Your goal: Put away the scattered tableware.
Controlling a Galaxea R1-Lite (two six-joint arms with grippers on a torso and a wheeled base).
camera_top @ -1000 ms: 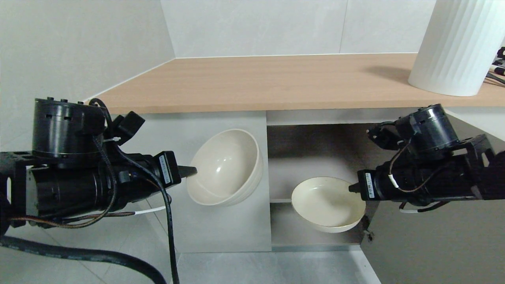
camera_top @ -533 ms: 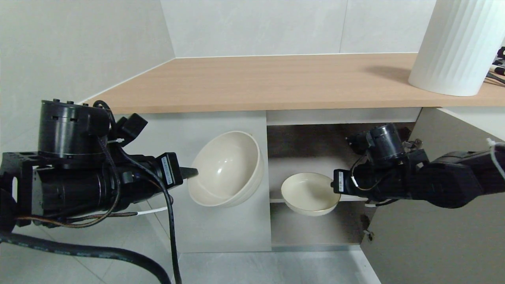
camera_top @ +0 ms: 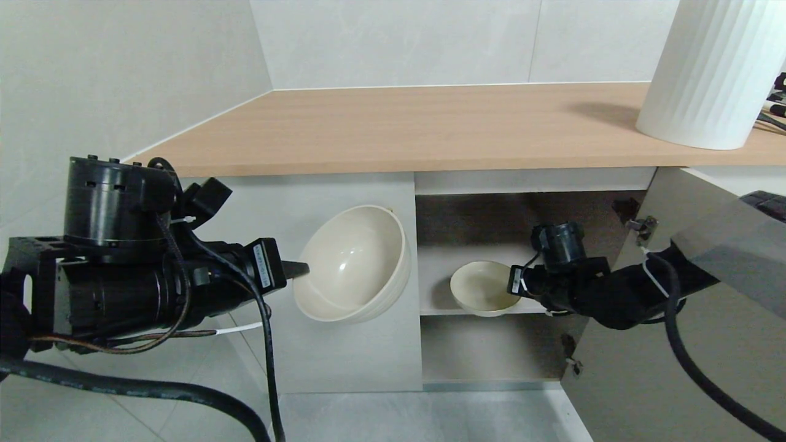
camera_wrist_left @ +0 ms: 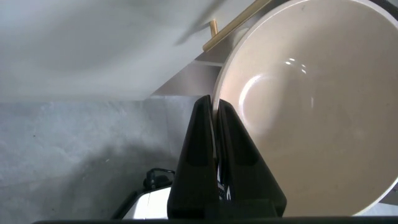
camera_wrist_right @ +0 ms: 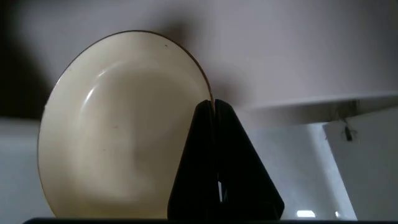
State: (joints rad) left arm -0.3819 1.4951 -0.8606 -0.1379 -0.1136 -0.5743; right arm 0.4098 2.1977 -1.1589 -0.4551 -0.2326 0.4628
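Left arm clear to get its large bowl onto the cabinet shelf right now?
Probably not yet. The left claw holds the large bowl in front of the closed door panel, and the right claw with its small bowl crowds the shelf in the open bay.

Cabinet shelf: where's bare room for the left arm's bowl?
On the shelf a bare strip lies between the cabinet's left wall and the small bowl, probably narrow for the large bowl. Its right half is crowded by the right gripper holding that bowl. The lower compartment looks bare. The countertop is bare left of the white container.
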